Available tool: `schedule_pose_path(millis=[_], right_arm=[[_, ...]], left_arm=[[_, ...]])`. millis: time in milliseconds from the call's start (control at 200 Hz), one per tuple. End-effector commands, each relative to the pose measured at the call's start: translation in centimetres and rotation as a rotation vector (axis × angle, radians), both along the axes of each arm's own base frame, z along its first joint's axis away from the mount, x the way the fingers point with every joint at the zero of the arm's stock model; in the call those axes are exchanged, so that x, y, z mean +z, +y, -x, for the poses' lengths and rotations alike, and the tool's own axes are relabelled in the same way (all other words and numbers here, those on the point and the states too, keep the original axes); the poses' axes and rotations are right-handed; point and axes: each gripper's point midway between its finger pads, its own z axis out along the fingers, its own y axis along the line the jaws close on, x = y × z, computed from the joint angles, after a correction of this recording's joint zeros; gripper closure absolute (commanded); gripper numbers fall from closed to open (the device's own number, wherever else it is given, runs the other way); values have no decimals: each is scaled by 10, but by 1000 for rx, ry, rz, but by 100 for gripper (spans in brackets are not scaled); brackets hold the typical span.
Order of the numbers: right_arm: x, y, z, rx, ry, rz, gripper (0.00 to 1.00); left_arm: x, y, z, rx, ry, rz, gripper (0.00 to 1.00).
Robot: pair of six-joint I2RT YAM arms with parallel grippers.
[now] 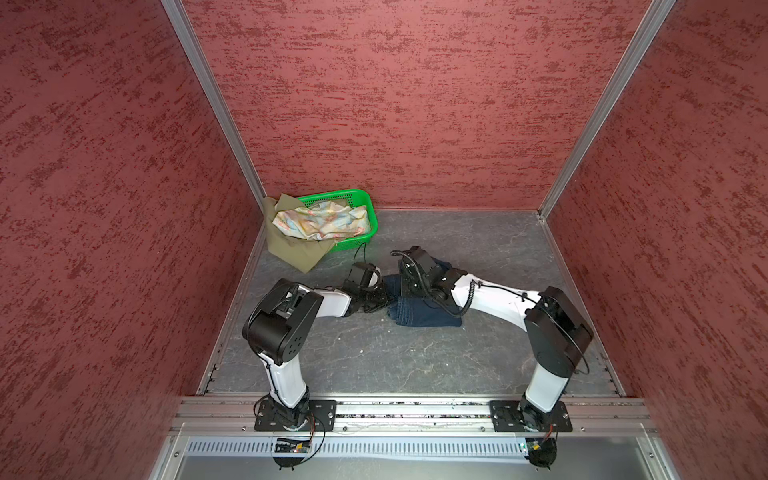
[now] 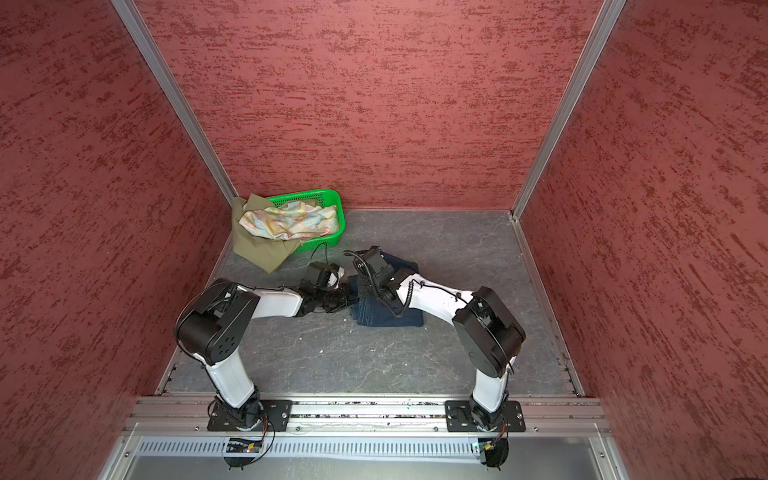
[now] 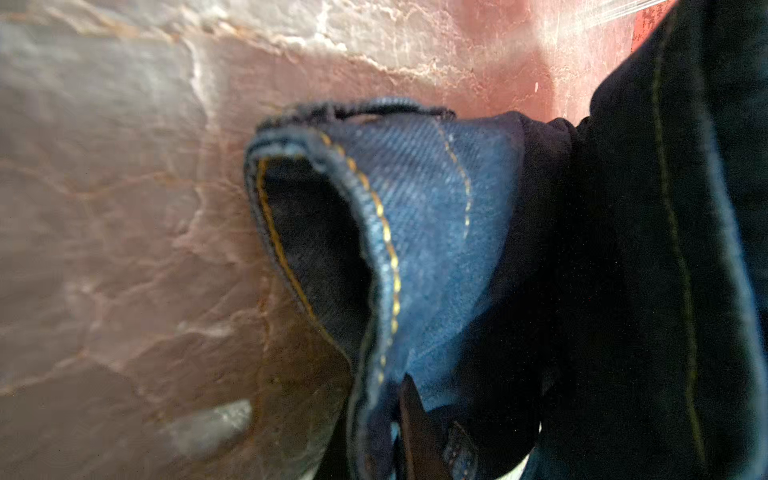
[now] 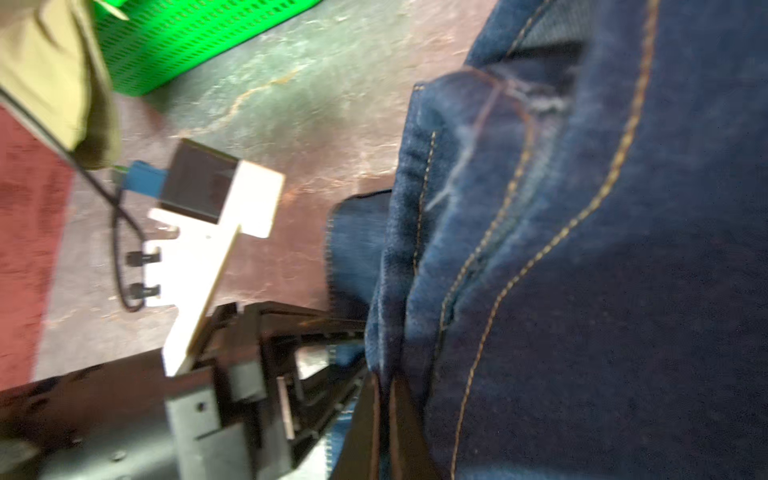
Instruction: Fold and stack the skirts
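Closest to me, the rail [image 1: 415, 409] carries both arm bases. Beyond it a broad strip of bare table [image 1: 374, 357] runs wall to wall, open room on the near side.

Past that strip the denim skirt [image 1: 419, 313] lies in the middle of the table, a little right of centre. It is folded into a thick block, and its near edge shows stacked layers. Both arms bend inward and meet at its left edge.

The left claw [image 1: 385, 296] comes in low from the left, narrowed to a pinch on that edge. In the left wrist view a hem with yellow stitching [image 3: 386, 232] curls up off the table in an open loop just ahead of the dark fingers [image 3: 409, 415].

The right claw [image 4: 384, 428] reaches across the top of the skirt. Its jaws are squeezed together on a raised ridge of denim, and only a thin strip of blue shows between them. The two claws sit just beside each other, with very little slack at that corner.

Farther back on the right, the table is bare up to both walls.

In the far left corner the basket [image 1: 365, 197] stands by the walls. The floral skirt [image 1: 320, 224] is heaped inside it. The olive skirt [image 1: 291, 249] spills over its near left rim onto the table, and its lowest corner lies near the left arm's wrist without touching it.
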Motion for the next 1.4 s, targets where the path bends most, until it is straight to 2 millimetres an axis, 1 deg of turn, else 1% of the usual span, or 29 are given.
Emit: schedule_pose_path(millis=[0, 155, 326, 411, 506, 516, 596, 686, 746, 882, 942, 1042, 1132, 1162, 1197, 1217, 1262, 1287, 1327, 1393], right_arm=[[11, 32, -2, 40, 7, -132, 100], [-11, 37, -2, 40, 42, -136, 100], [-30, 41, -6, 23, 66, -140, 100], [-37, 45, -8, 24, 78, -148, 100], [-38, 48, -9, 24, 84, -162, 100], [-38, 48, -10, 24, 84, -164, 99], [-31, 45, -12, 11, 70, -171, 83], [-19, 34, -19, -19, 40, -176, 59], [-9, 25, -23, -39, 23, -186, 50], [18, 2, -37, -83, -31, -222, 37], [29, -6, -43, -98, -45, -241, 33], [44, -26, -54, -139, -75, -262, 30], [54, -46, -60, -179, -105, -254, 29], [55, -54, -62, -193, -113, -241, 28], [54, -64, -63, -208, -116, -224, 28], [55, -70, -64, -216, -123, -216, 28], [54, -84, -64, -238, -135, -193, 28], [55, -93, -65, -254, -144, -181, 27], [54, -106, -66, -275, -154, -159, 27], [52, -124, -64, -299, -172, -116, 27]], left_arm=[[-19, 5, 10, -3, 57, -25, 97], [-18, 6, 10, 3, 54, -22, 97], [-17, 8, 11, 6, 54, -21, 97], [-17, 9, 10, 6, 54, -21, 97], [-16, 10, 10, 10, 53, -21, 97], [-17, 10, 11, 9, 54, -21, 97], [-16, 12, 11, 12, 54, -23, 97], [-16, 13, 11, 12, 56, -25, 97], [-16, 13, 11, 13, 56, -26, 97], [-18, 13, 10, 12, 58, -26, 97], [-19, 12, 10, 11, 62, -26, 97], [-18, 12, 9, 10, 62, -27, 97], [-16, 13, 8, 5, 55, -36, 96], [-14, 13, 7, 4, 50, -43, 92], [-10, 13, 6, -2, 37, -52, 83], [-7, 14, 5, -3, 27, -59, 74], [0, 18, 1, 0, 0, -83, 51], [4, 20, -1, 4, -14, -97, 42], [13, 25, -5, 13, -43, -126, 33], [30, 33, -13, 30, -101, -167, 25]])
